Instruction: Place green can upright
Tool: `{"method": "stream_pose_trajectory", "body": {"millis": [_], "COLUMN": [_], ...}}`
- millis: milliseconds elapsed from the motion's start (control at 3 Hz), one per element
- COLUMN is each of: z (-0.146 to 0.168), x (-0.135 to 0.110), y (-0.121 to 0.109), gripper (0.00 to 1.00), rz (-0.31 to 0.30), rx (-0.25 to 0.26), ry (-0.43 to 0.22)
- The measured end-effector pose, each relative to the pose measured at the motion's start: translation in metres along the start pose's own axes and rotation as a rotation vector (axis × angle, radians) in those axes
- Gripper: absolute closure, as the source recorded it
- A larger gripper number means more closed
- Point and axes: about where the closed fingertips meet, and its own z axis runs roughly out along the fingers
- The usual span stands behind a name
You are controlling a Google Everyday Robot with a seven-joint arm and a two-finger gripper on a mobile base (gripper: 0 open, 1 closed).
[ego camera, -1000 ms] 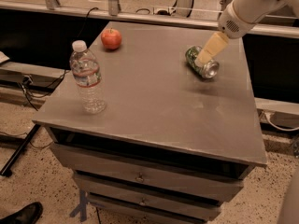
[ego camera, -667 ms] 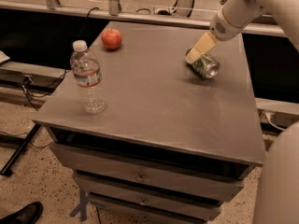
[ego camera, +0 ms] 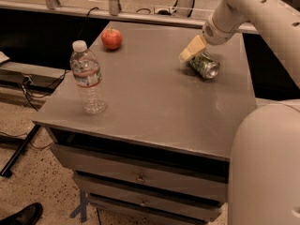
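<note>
The green can (ego camera: pixel 205 65) lies on its side at the far right of the grey table (ego camera: pixel 154 102), its silver end facing front-right. My gripper (ego camera: pixel 192 49) is cream-coloured. It hangs from the white arm (ego camera: pixel 243 8) and sits low at the can's back-left end, touching or nearly touching it. The can rests on the table top and is not lifted.
A clear water bottle (ego camera: pixel 87 78) with a white cap stands upright at the front left of the table. A red apple (ego camera: pixel 112 38) sits at the back left. The robot's white body (ego camera: pixel 267 168) fills the lower right. The table has drawers (ego camera: pixel 140 177) in front.
The gripper has shifted to the left, from above the can to its back-left end. The can still lies in the same spot.
</note>
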Motion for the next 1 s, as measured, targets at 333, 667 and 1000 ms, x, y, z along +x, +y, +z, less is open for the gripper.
{"method": "stream_pose_trajectory", "body": {"millis": [333,667,1000], "z": [0.011,0.017,0.016], "x": [0.006,0.008,0.004], "y": [-0.004,-0.001,0.007], "gripper": [0.00,0.16,0.40], "rz": [0.059,0.075,0.063], "rx": [0.016,0.020,0.020], "ry": [0.051,0.082,0.091]}}
